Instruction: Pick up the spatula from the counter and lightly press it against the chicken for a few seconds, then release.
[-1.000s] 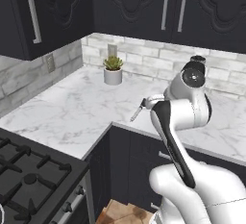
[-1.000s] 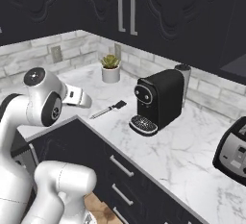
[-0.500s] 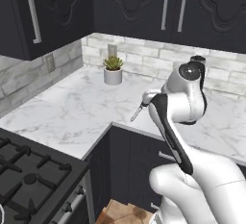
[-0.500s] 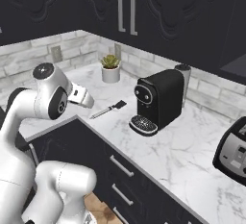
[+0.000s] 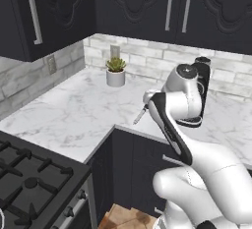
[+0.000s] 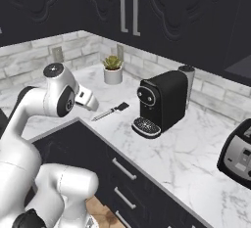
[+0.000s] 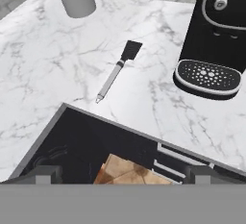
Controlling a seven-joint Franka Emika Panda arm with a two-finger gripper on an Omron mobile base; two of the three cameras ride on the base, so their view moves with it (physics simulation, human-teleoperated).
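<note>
Hand [image 7: 122, 174] hovers wide open above the worktop [image 7: 43, 79] edge; spatula [image 7: 116, 71] lies left of coffee machine [image 7: 216, 31].

Spatula [image 7: 115, 73]: dark, squarish blade on a slim grey handle. It lies flat on the white marble bench [image 7: 43, 64], handle tip close to the near edge, blade pointing away.

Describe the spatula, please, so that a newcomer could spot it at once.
On the marble counter, look between the black coffee machine and the potted plant. The spatula lies flat there, near the front edge. It alone is slim: grey handle, dark blade.
</note>
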